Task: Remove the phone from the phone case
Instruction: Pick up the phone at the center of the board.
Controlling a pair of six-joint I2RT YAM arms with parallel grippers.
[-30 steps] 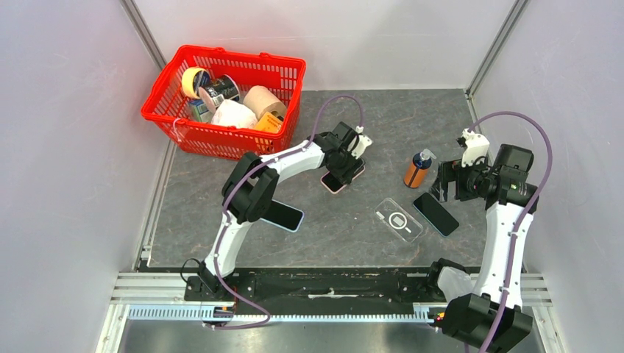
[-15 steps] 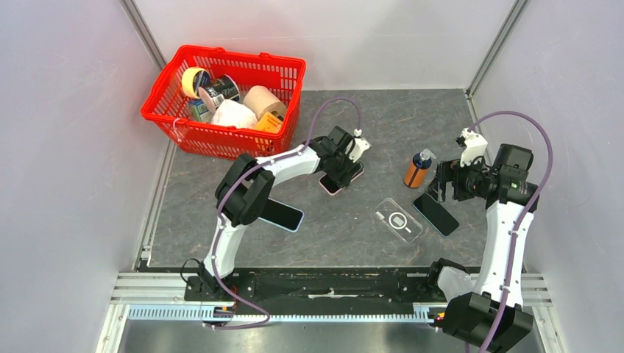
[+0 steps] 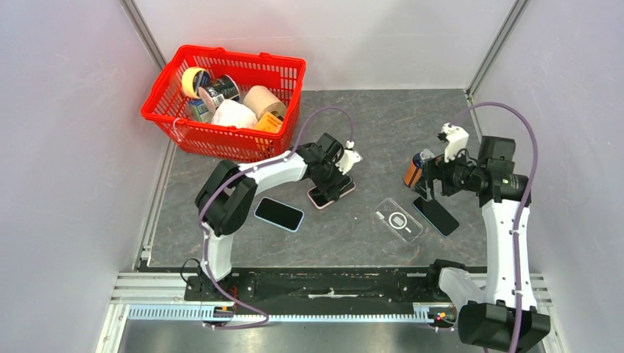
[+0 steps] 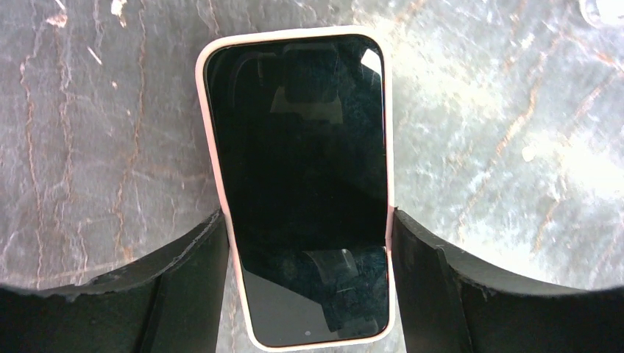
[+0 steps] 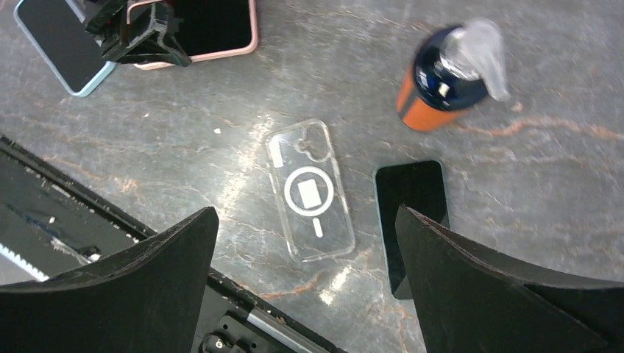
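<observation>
My left gripper (image 4: 307, 215) held the phone (image 4: 298, 169) screen-up in its pink case (image 4: 294, 32), just above the table (image 3: 368, 125). Its fingers sat at the case's long edges. My right gripper (image 5: 303, 213) hung spread wide, empty.

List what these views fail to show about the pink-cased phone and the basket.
- Left wrist view: how hard the left gripper presses the pink-cased phone.
- Top view: the phone's far end, under that gripper.
- Right wrist view: the phone, cut by the top edge.
- Top view: labels in the red basket, too small.
</observation>
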